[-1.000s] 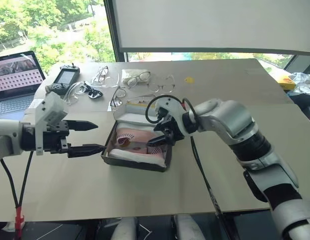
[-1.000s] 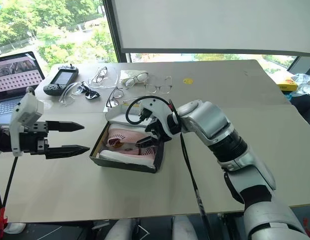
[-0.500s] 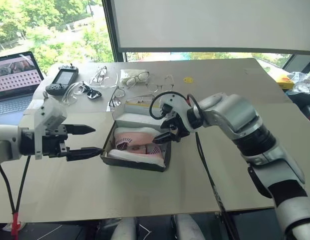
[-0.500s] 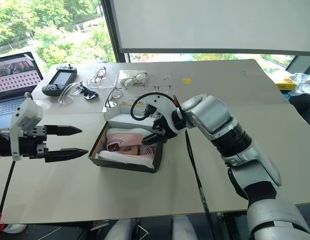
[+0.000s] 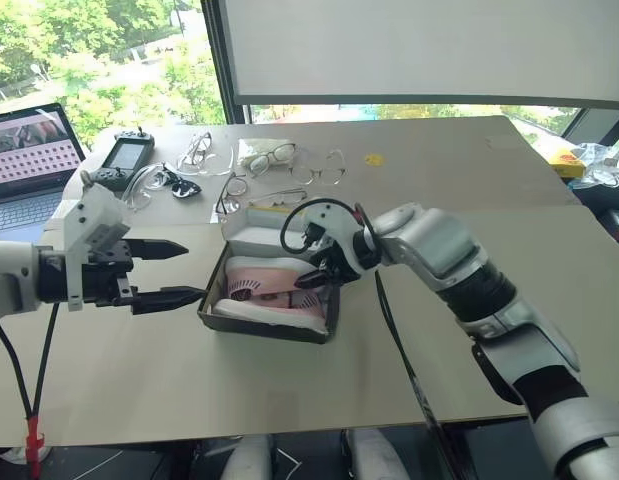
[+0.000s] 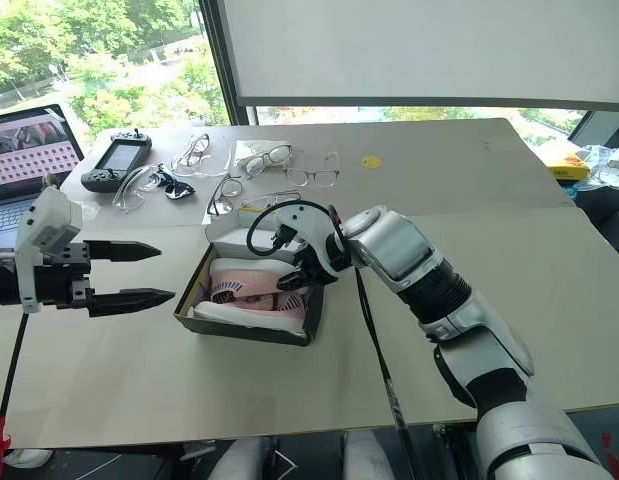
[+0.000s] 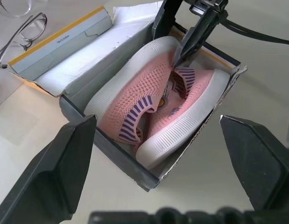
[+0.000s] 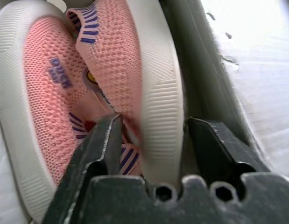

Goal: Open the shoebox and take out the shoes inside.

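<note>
Nearest, on the left: left gripper (image 5: 167, 272) with two black fingers spread wide, holding nothing, hovering just left of the box. Next, in the middle of the tan table (image 5: 289, 370): small dark grey cardboard shoebox (image 5: 264, 318) with white inside, open. Inside, side by side: two small pink knit shoes (image 7: 153, 95) with white soles and dark striped trim. At the box's right end: right gripper (image 8: 151, 135) reaching down inside, black fingers partly closed around the edge of one shoe, one finger in the shoe, one outside the white sole. Far left: several clear eyeglasses (image 5: 279, 156), a black handheld controller (image 5: 124, 160) and an open laptop (image 5: 24, 150).
</note>
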You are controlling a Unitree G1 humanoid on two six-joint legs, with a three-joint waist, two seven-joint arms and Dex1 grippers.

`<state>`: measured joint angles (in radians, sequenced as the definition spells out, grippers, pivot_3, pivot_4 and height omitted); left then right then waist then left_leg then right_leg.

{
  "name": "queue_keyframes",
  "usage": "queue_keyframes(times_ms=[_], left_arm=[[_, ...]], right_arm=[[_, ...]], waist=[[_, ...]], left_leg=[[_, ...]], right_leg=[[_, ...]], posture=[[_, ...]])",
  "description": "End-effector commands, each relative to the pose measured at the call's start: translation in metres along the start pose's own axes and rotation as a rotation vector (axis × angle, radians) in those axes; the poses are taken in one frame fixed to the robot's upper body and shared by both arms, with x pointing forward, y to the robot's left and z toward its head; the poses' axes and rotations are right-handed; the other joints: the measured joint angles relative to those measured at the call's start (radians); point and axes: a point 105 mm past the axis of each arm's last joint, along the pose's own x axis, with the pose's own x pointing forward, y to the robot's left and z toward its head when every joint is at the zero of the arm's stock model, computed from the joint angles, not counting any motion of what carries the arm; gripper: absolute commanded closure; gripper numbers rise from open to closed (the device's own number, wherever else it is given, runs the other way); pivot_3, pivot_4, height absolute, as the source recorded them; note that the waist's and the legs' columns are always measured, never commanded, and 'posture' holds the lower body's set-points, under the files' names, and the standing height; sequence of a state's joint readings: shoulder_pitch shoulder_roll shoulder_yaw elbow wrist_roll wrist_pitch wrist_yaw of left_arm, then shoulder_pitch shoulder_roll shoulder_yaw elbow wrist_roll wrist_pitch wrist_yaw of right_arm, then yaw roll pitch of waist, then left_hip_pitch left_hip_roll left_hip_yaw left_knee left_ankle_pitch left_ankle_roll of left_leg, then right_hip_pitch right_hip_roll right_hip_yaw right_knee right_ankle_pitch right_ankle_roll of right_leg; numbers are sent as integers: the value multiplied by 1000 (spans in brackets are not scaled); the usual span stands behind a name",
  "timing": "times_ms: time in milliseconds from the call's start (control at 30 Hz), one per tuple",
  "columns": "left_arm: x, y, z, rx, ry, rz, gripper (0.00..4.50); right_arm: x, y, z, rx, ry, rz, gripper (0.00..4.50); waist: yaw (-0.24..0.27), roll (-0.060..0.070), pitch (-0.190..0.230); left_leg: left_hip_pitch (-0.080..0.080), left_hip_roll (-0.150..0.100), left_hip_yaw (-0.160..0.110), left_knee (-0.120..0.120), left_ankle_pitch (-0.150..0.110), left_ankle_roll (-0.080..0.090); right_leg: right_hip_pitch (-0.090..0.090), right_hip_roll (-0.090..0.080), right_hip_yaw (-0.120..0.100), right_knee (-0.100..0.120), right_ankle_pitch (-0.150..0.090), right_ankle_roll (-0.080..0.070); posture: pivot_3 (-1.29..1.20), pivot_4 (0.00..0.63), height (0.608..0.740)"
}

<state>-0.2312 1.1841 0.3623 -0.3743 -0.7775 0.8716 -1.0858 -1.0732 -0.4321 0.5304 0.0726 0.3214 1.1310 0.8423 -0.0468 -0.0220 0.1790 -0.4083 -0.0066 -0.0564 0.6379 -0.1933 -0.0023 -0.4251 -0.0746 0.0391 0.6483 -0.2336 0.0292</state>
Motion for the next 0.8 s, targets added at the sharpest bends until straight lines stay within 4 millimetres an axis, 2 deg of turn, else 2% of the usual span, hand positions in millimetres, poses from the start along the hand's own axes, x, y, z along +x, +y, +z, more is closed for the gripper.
queue_keyframes(times_ms=[33,67,100,167,267,367,567,633,800], left_arm=[[-1,3,8,56,-18,17,0],[1,3,8,57,-18,16,0],[1,3,8,58,-20,13,0],[2,3,8,61,-22,10,0],[6,4,7,64,-25,6,0],[13,4,5,82,-16,-8,0],[18,10,12,94,-39,-17,0],[20,11,12,97,-39,-26,0],[24,12,15,106,-44,-41,0]], right_arm=[[-6,0,14,-102,-61,-27,3426],[-6,1,14,-119,-63,-36,3846],[-8,1,16,-143,-72,-54,4052],[-13,1,25,-196,-101,-90,4230],[-25,-1,47,-162,-195,-136,4236],[-32,-2,59,-93,-249,-152,4236],[-40,3,64,29,-293,-112,4236],[-49,-1,66,116,-323,-96,4236],[-63,-7,65,212,-363,-80,4236]], waist=[[0,0,0],[0,0,0],[1,0,0],[0,0,0],[-1,0,0],[-2,0,0],[2,0,0],[2,0,0],[2,0,0]], left_leg=[[0,0,0,0,0,0],[0,0,0,0,0,0],[0,1,0,0,0,0],[0,1,0,0,0,0],[-1,2,1,0,0,0],[0,3,1,0,0,0],[0,5,1,0,0,0],[0,5,1,0,0,0],[0,5,1,0,0,0]], right_leg=[[0,0,0,0,0,0],[0,1,0,0,0,0],[0,1,0,0,0,0],[0,1,0,0,0,0],[-1,1,0,0,0,0],[-1,3,1,0,1,-1],[-1,6,1,0,2,-3],[-1,6,1,0,2,-3],[-1,6,1,0,2,-3]], posture=[[0,150,740],[0,150,740],[0,150,740],[0,150,740],[0,150,740],[0,150,740],[0,150,740],[0,150,740],[0,150,740]])
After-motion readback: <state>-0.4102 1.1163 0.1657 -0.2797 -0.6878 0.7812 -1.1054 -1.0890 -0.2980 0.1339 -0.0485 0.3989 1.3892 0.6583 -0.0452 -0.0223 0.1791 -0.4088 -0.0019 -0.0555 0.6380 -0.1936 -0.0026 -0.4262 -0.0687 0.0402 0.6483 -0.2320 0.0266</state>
